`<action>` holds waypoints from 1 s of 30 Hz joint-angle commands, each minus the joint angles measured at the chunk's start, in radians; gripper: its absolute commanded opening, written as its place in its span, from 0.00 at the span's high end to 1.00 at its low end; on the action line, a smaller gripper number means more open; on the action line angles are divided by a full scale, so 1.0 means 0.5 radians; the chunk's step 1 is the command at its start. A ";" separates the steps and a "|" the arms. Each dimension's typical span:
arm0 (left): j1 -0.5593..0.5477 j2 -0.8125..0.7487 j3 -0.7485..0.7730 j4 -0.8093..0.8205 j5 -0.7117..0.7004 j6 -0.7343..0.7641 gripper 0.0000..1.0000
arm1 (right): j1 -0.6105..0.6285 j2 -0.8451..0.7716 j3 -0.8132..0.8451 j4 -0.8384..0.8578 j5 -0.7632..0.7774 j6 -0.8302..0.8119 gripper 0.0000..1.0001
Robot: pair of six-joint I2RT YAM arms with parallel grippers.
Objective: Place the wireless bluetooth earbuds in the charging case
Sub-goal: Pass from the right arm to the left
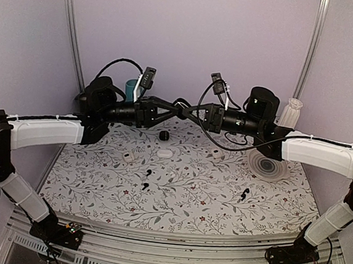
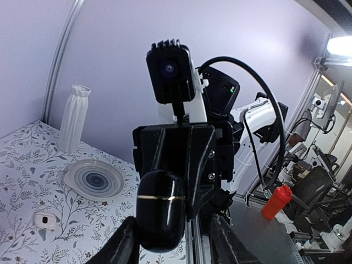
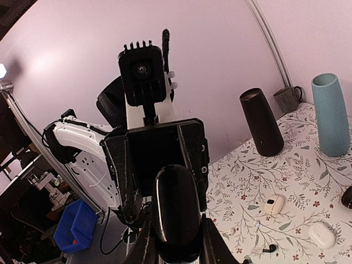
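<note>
The glossy black charging case hangs high over the back of the table, between my two grippers, which meet tip to tip. My right gripper is shut on the case, with a finger tight on each side. My left gripper faces it with its fingers spread wider than the case, whose gold seam runs level. In the top view the left gripper and the right gripper nearly touch. Tiny black earbuds lie on the cloth: one, another, and a third to the right.
A smaller black case and white cases lie mid-table. A striped plate and a white vase stand at the back right. A teal vase and a black vase stand at the back left.
</note>
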 commanded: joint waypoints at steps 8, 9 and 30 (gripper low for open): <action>-0.008 0.038 0.037 0.099 0.047 -0.067 0.62 | 0.003 0.025 0.029 0.138 -0.054 0.069 0.96; -0.007 0.038 0.039 0.098 0.047 -0.069 0.64 | 0.003 0.025 0.028 0.136 -0.057 0.069 0.96; -0.005 0.072 0.041 0.122 0.035 -0.104 0.83 | 0.003 0.049 0.003 0.136 -0.079 0.081 0.96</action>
